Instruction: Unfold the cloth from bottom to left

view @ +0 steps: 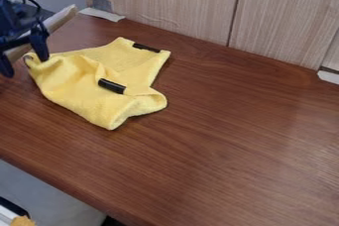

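the rumpled yellow cloth (76, 88) lies with one corner by parted jaws.

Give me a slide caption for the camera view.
A rumpled yellow cloth lies partly folded on a brown table, the open end effector at one corner.

Open tabletop (245, 136) beside the cloth (73, 84); panels (179, 2) (upright, wooden) bar the back.
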Motion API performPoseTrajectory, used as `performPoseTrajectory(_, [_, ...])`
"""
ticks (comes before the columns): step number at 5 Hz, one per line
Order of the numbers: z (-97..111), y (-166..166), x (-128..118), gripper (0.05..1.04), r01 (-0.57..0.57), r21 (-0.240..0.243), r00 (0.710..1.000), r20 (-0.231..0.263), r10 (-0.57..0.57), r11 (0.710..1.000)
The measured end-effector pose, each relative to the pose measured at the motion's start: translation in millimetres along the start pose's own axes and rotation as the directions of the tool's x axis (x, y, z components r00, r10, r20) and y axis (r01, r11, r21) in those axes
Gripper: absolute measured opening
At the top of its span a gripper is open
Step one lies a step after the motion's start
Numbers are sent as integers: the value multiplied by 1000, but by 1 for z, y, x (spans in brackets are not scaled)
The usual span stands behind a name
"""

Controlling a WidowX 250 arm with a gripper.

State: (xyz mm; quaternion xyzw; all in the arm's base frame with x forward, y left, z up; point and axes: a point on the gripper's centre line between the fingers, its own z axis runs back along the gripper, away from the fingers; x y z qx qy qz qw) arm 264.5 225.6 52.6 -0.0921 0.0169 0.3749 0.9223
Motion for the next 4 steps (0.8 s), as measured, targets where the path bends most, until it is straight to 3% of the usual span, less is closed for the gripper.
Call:
performPoseTrajectory(2, [30, -42, -8, 1001, 161, 17, 984, 74, -162, 987])
performPoseTrajectory(4, [52, -65, -19, 1001, 256, 39, 959, 117, -259, 966])
